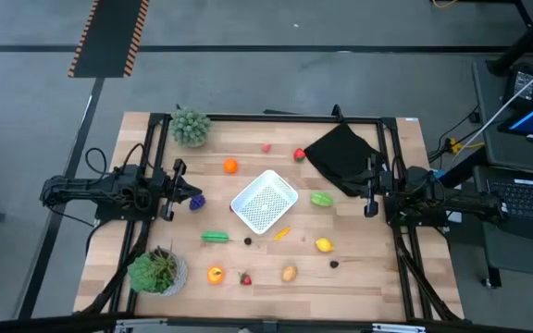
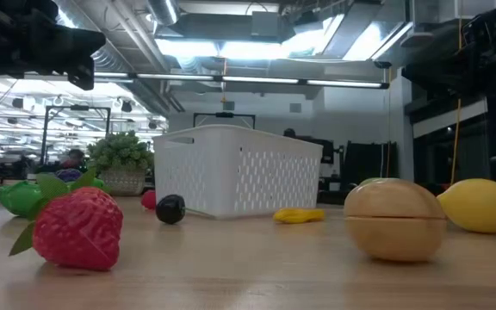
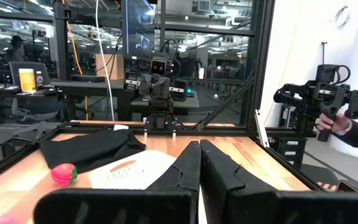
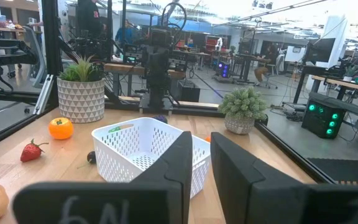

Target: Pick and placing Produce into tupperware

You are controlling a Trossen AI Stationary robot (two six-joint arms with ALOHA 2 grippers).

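- Tupperware: the white mesh-bottomed container sits at the centre of the high view, turned diagonal to the counter edges. It appears empty; no produce is in it yet. This central position looks chosen so that either arm can reach it.
- Produce, upper half of the high view: an orange, a pink piece and a red piece lie above the container. A green piece lies just right of it.
- Produce, lower half of the high view: a long green vegetable, a small dark berry, a thin yellow-orange piece, a lemon, a tan piece, a strawberry and an orange-yellow piece. All lie apart from one another, which leaves room for fingers around each.
- Left end effector: parked at the left-centre of the high view, with a purple piece close by. In the left wrist view its fingers stand nearly together, holding nothing.
- Right end effector: parked at the right-centre of the high view, beside the black cloth. In the right wrist view its fingers stand slightly apart, holding nothing.
- Two potted plants occupy the left corners and are not task items.
- Judgement: the task has not begun; the purple piece is the left arm's nearest candidate.
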